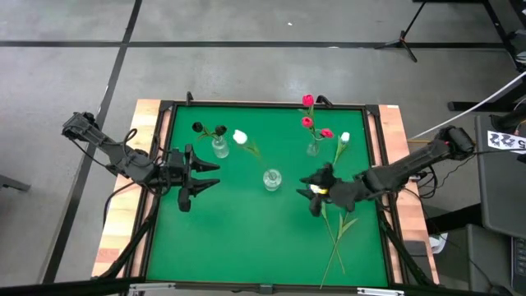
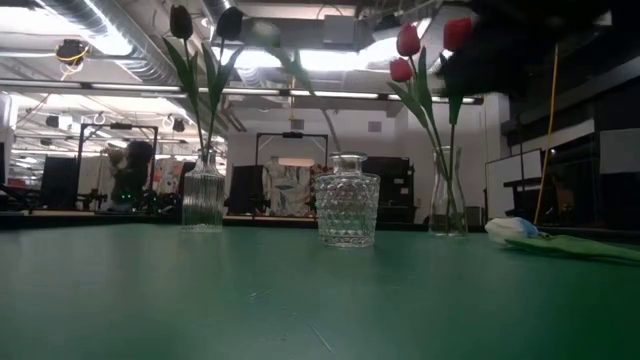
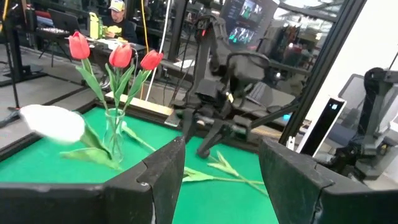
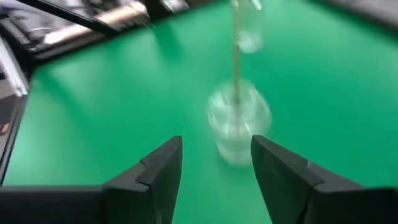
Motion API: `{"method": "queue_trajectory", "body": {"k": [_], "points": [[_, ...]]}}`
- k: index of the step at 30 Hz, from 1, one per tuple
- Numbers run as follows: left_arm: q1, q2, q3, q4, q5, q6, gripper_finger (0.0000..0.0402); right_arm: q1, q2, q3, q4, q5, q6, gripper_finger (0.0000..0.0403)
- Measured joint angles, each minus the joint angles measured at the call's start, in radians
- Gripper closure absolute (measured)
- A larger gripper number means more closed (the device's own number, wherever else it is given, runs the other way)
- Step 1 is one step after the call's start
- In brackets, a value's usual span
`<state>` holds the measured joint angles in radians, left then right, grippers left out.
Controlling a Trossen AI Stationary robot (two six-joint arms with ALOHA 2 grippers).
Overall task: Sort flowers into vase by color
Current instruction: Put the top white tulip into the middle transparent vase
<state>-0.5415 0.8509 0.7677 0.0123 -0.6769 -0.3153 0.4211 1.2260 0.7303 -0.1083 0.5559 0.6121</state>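
writing: none readable; a white tag (image 1: 503, 141) off the table at 3 o'clock has dark marks, too small to make out.
table: green mat (image 1: 246, 238) in a dark frame, wood edges left and right.
left vase (image 1: 220, 148): clear glass, toward 10 o'clock of the mat; holds two near-black tulips (image 1: 209, 130), stems upright in the low view, heads leaning toward 11 o'clock from above.
white tulip (image 1: 240, 137): head just beside the left vase, stem running down-right toward the middle vase; whether it sits in a vase, cannot tell.
middle vase (image 2: 347, 199): short, cut-glass pattern, mat centre, upright.
right vase (image 1: 313, 148): clear, toward 1 o'clock; holds three red tulips (image 3: 118, 54), stems upright, heads fanned toward 12 o'clock.
second white tulip (image 1: 344, 138): lying flat right of the right vase, head at 12 o'clock, stem toward 6.
loose stems (image 1: 339, 238): green, flat on the mat at 5 o'clock, long axis roughly 12-to-6; one white head visible under the right gripper.
left gripper (image 1: 207, 175): at 9 o'clock of the mat, pointing to 3 o'clock, fingers wide apart, nothing between them.
right gripper (image 1: 311, 186): just right of the middle vase, pointing to 9 o'clock, fingers spread, nothing held.
room: a person (image 3: 115, 18) seated at a desk beyond the table.
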Motion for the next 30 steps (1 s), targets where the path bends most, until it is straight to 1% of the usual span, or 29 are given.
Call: {"method": "queue_trajectory", "body": {"k": [3, 5, 7, 9, 11, 12, 14, 20, 23, 26, 30], "points": [[0.0, 0.0, 0.0, -0.01, 0.0, 0.0, 0.0201, 0.078, -0.027, 0.0, -0.202, 0.116, 0.262, 0.0214], [0.0, 0.0, 0.0, -0.01, 0.0, 0.0, 0.0202, 0.12, -0.029, 0.0, -0.324, 0.213, 0.466, 0.0215], [0.001, 0.0, 0.0, -0.011, 0.0, 0.0, 0.0201, 0.144, -0.023, 0.0, -0.438, 0.28, 0.677, 0.0215], [0.001, 0.0, 0.0, -0.011, 0.0, 0.0, 0.0202, 0.142, -0.012, 0.0, -0.552, 0.291, 0.857, 0.0215], [0.001, 0.0, 0.0, -0.014, 0.0, 0.0, 0.0201, 0.128, -0.004, 0.0, -0.66, 0.293, 0.98, 0.0215], [0.001, 0.0, 0.0, -0.019, 0.0, 0.0, 0.0202, 0.109, -0.001, 0.0, -0.691, 0.291, 0.993, 0.0215], [0.001, 0.0, 0.0, -0.027, 0.0, 0.0, 0.0201, 0.054, 0.0, 0.0, -0.728, 0.252, 0.999, 0.0215], [0.001, 0.0, 0.0, -0.03, 0.0, -0.017, 0.0202, -0.114, 0.0, 0.0, -0.863, 0.217, 0.974, 0.0215], [0.001, 0.0, 0.0, -0.031, 0.0, -0.026, 0.0202, -0.178, 0.0, -0.001, -0.914, 0.191, 0.957, 0.0215], [0.001, 0.0, 0.0, -0.031, 0.0, -0.031, 0.0201, -0.223, 0.0, -0.035, -0.868, 0.174, 0.954, 0.0215], [0.001, 0.0, 0.0, -0.031, 0.0, -0.03, 0.0202, -0.247, 0.002, -0.113, -0.721, 0.124, 0.951, 0.0215]]}}
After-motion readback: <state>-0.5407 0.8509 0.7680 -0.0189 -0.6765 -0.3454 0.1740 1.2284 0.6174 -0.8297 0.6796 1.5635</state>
